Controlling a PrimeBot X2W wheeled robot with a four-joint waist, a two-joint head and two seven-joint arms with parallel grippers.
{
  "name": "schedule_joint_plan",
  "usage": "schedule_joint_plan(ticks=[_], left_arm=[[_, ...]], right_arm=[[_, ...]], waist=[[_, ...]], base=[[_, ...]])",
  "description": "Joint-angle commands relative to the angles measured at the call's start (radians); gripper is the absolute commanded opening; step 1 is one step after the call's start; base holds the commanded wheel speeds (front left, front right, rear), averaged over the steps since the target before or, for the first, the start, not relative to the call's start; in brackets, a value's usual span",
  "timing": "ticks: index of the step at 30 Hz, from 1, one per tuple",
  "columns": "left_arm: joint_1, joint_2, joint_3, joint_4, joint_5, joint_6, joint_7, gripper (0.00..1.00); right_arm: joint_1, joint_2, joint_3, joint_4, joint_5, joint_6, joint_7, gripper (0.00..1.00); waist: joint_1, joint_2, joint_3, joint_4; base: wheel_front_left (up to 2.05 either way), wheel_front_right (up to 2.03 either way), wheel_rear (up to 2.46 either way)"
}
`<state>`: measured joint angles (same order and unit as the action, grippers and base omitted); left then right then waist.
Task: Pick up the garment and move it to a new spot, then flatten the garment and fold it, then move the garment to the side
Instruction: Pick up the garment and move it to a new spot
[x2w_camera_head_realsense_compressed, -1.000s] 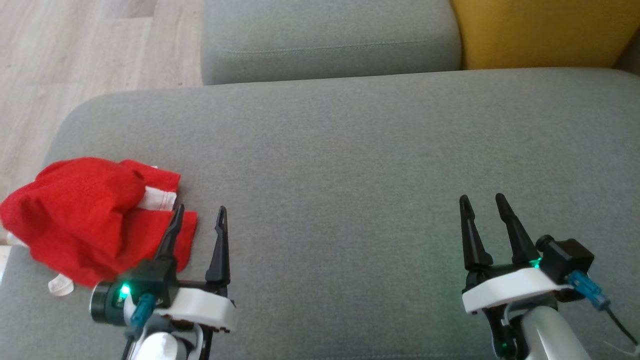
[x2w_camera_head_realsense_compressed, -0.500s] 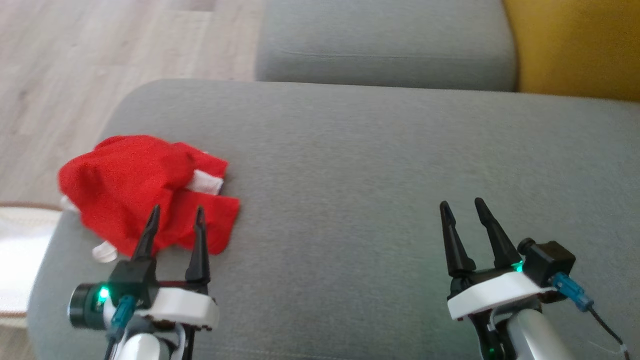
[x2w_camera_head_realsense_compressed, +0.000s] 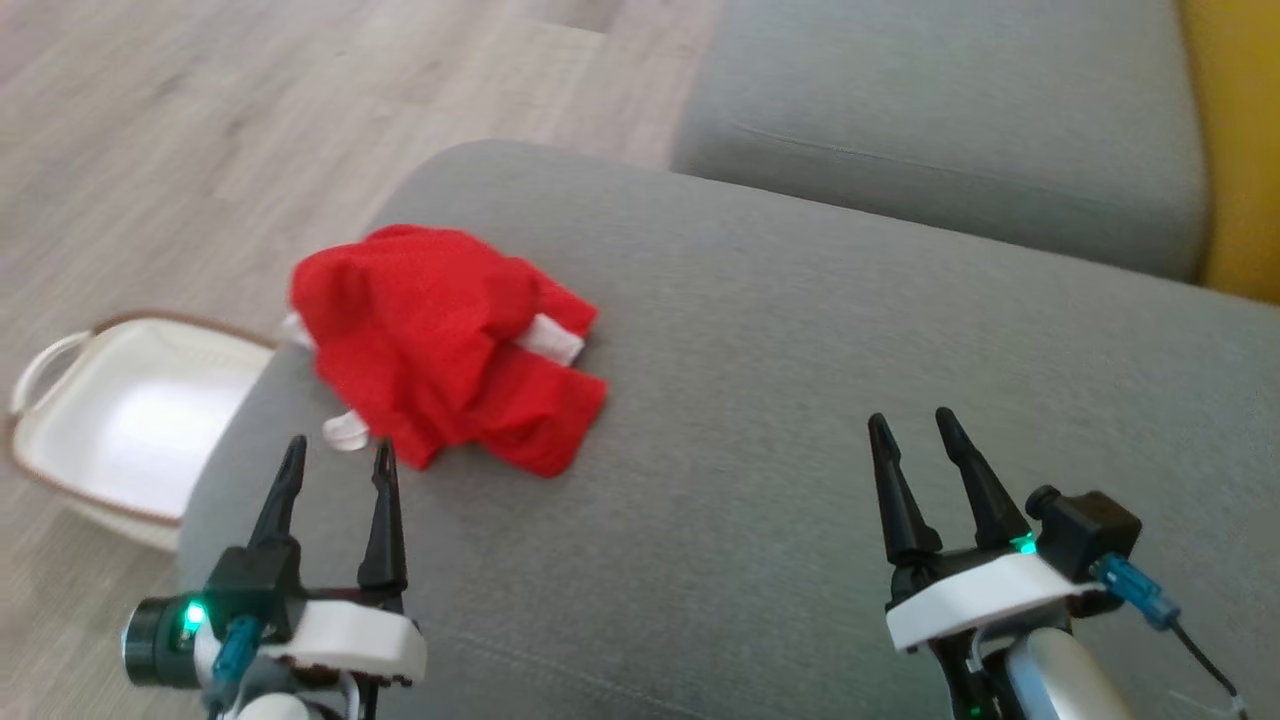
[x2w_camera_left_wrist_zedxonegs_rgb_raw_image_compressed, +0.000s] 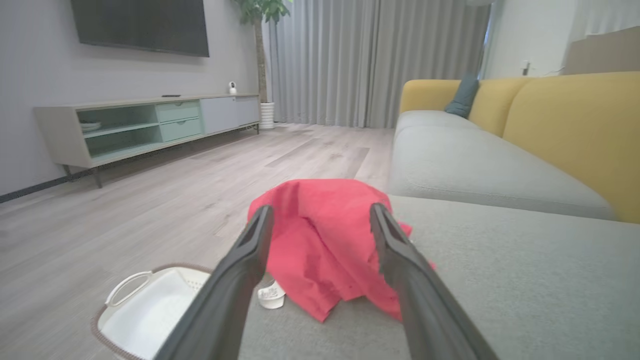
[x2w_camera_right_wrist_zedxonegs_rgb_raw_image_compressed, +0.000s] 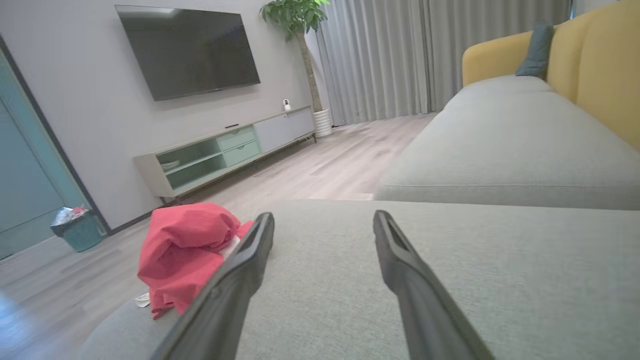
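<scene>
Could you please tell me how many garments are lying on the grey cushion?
1. The red garment lies crumpled near the left corner of the grey cushion, ahead of the left gripper. Anything beneath it would be hidden.

Crumpled red garment (x2w_camera_head_realsense_compressed: 440, 340) near the grey cushion's (x2w_camera_head_realsense_compressed: 800, 420) left edge, kind and underside hidden by its own folds; white basket (x2w_camera_head_realsense_compressed: 120, 420) partly hidden behind that edge; yellow backrest (x2w_camera_head_realsense_compressed: 1240, 150) cut off at the head view's right side.

Red garment (x2w_camera_head_realsense_compressed: 440, 340) lies crumpled in a loose heap at the left end of the grey sofa cushion (x2w_camera_head_realsense_compressed: 800, 420), white trim showing, nothing gripping it.
</scene>
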<state>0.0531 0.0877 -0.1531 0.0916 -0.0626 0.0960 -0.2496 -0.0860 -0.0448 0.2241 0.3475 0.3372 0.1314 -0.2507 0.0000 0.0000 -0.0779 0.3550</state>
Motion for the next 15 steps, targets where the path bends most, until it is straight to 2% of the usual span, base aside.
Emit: schedule_joint_plan(ticks=[1,6,15], left_arm=[[-0.032,-0.003,0.032,-0.039,0.009,-0.001,-0.012,1.0],[-0.02,-0.008,0.04,-0.055,-0.001,-0.001,-0.012,1.0],[-0.013,-0.008,0.054,-0.066,0.004,-0.002,-0.012,1.0]], right_arm=[[-0.013,-0.005,0.023,-0.031,0.01,-0.001,-0.011,1.0],[-0.009,-0.005,0.038,-0.033,0.025,-0.001,-0.011,1.0],[-0.025,-0.005,0.059,-0.028,0.035,-0.001,-0.011,1.0]], waist=[[0.0,0.0,-0.008,0.047],[0.0,0.0,-0.007,0.1],[0.0,0.0,0.002,0.111]], base=[[0.0,0.0,0.0],[0.0,0.0,0.0],[0.0,0.0,0.0]])
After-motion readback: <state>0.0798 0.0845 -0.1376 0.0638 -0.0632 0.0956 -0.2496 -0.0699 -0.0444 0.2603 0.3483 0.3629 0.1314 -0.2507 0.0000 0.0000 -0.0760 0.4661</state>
